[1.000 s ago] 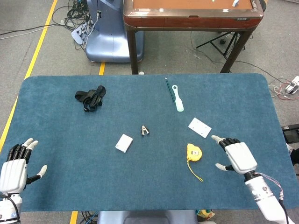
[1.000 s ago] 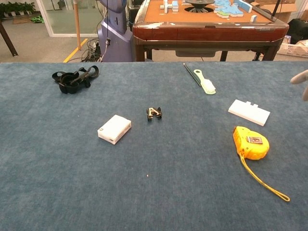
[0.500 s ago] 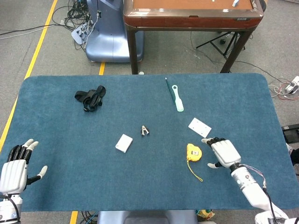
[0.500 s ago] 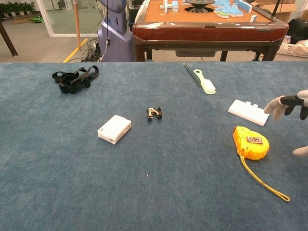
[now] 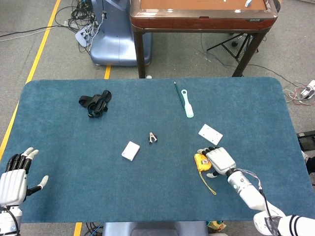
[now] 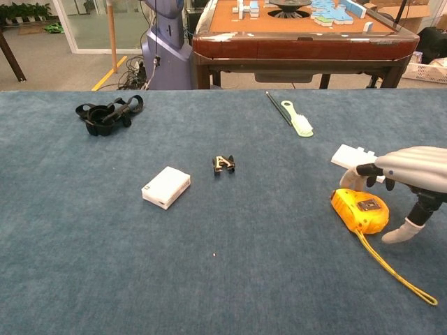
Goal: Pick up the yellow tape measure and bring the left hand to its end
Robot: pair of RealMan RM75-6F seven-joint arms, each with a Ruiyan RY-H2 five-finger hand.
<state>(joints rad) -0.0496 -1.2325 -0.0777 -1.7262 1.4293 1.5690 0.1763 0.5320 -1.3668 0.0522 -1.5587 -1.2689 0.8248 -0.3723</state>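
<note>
Fingers of the right hand spread wide and arched over the yellow tape measure, fingertips at its far edge, thumb low on the near right side and apart from the case. No firm grip to be seen yet.

Across the broad blue desk, napped like short felt: enough give to let a hard case slide when nudged. At its left near corner, the left hand, fingers open and apart, holding nothing, well apart from the tape measure.

For the step in hand, probably the closing of the grasp:
- Lower the palm squarely over the case.
- Bring thumb and fingers in together, from opposite sides, so as not to push it along the cloth.
- Keep the yellow cord free, trailing toward the near edge, for the left hand to reach.

Case rounded, smooth, glossy plastic with a metal clip on top; likely slippery, so grip across the flat flanks.

Elsewhere, in falling size: a black tangled strap, a flat white plate just beyond the right hand, a pale green brush, a small white box, a tiny metal clip.
</note>
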